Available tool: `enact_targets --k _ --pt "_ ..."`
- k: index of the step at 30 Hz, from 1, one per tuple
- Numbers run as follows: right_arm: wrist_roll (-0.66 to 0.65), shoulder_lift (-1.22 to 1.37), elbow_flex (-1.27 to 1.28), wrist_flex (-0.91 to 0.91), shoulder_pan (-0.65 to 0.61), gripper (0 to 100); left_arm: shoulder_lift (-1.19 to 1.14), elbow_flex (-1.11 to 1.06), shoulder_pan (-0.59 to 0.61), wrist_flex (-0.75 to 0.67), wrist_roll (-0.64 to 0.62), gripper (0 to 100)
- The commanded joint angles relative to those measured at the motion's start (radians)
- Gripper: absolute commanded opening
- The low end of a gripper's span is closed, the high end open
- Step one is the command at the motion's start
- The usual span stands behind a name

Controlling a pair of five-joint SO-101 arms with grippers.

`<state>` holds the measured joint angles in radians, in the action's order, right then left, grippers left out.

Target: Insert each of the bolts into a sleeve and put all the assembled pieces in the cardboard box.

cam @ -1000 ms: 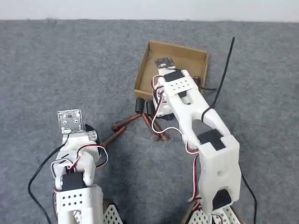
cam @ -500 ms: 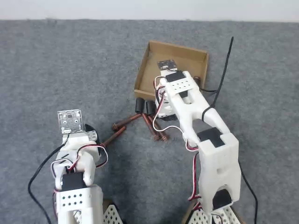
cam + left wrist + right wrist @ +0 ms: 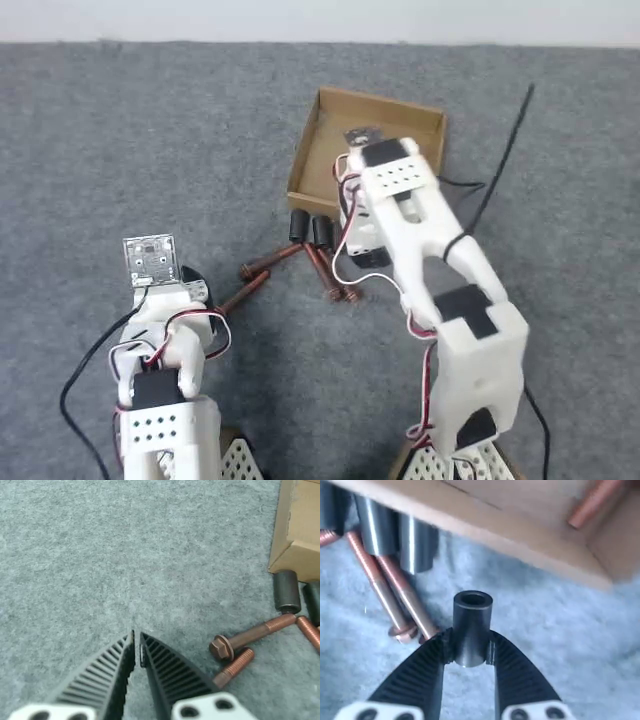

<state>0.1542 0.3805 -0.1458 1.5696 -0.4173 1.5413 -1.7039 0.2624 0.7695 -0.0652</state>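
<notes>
The right tool [image 3: 470, 647] is clamped on a dark sleeve [image 3: 472, 622], gripping it near its lower end. The sleeve's long axis runs in line with the fingers, and its open bore faces up, with the wall of the cardboard box [image 3: 520, 545] just ahead. Beside it on the grey table [image 3: 545, 625] lie 2 copper bolts [image 3: 402, 597] side by side, heads toward the tool. Their shanks run to 3 more sleeves [image 3: 417, 542] just beside the box wall. 1 bolt [image 3: 595, 502] lies inside the box. The left tool [image 3: 137, 640], well apart, is closed on nothing. 2 further bolts [image 3: 252, 636] lie near it, long axes aimed roughly toward the box.
</notes>
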Motion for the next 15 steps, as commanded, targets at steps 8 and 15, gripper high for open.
enact_targets --k 8,15 --pt "-0.008 -0.337 0.33 -0.102 0.091 0.7 0.023 0.012 -0.005 -0.002 0.005 1" --pt "-0.011 -0.55 0.647 -0.251 0.165 0.7 0.023 0.012 -0.005 -0.002 0.005 1"
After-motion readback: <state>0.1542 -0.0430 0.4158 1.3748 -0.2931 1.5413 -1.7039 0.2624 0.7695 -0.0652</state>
